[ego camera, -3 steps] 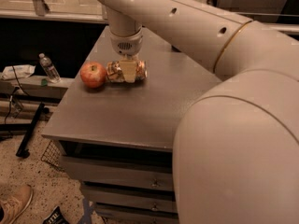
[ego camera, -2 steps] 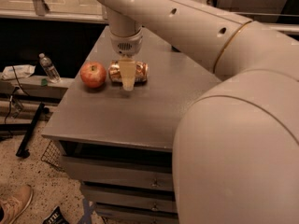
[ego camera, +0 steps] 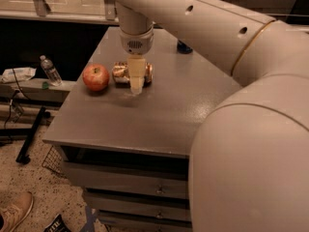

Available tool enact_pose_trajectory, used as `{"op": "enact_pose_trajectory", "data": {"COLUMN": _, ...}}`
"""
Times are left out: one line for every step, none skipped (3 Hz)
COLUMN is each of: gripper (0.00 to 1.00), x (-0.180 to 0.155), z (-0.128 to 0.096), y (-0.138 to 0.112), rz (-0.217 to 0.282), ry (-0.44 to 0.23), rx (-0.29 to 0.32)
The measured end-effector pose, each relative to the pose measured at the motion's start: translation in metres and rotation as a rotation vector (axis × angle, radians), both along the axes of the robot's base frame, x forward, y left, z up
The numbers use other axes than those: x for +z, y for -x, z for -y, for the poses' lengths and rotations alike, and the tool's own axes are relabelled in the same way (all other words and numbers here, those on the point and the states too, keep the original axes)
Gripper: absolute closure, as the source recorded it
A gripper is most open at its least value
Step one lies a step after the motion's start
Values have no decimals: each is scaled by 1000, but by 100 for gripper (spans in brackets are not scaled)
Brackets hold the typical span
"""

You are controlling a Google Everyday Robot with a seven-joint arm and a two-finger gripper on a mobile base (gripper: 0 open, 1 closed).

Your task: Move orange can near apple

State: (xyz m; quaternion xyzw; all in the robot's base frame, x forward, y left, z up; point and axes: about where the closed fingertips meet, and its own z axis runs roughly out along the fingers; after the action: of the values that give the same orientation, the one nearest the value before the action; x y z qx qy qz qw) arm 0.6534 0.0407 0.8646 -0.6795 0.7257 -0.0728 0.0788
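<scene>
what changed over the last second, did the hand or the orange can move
The hand has moved only a little, and its tip now sits low in front of the orange can, near the tabletop. It is open and does not grip the can. The can has stayed on its side beside the apple, and neither has shifted.

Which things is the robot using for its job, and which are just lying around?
For the job: orange can, lying on its side on the table; apple, just left of it; gripper, down at the can.
Just lying about: water bottle, left of the table; dark blue thing, half hidden behind the arm; tan shoe on the floor.
</scene>
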Motion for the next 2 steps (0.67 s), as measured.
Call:
{"op": "enact_pose_trajectory", "data": {"gripper": 0, "x": 21, "z": 38, "y": 0, "rz": 38, "ry": -40, "rx": -37}}
{"op": "enact_pose_trajectory", "data": {"gripper": 0, "x": 28, "z": 82, "y": 1, "rz": 41, "ry": -97, "rx": -69}}
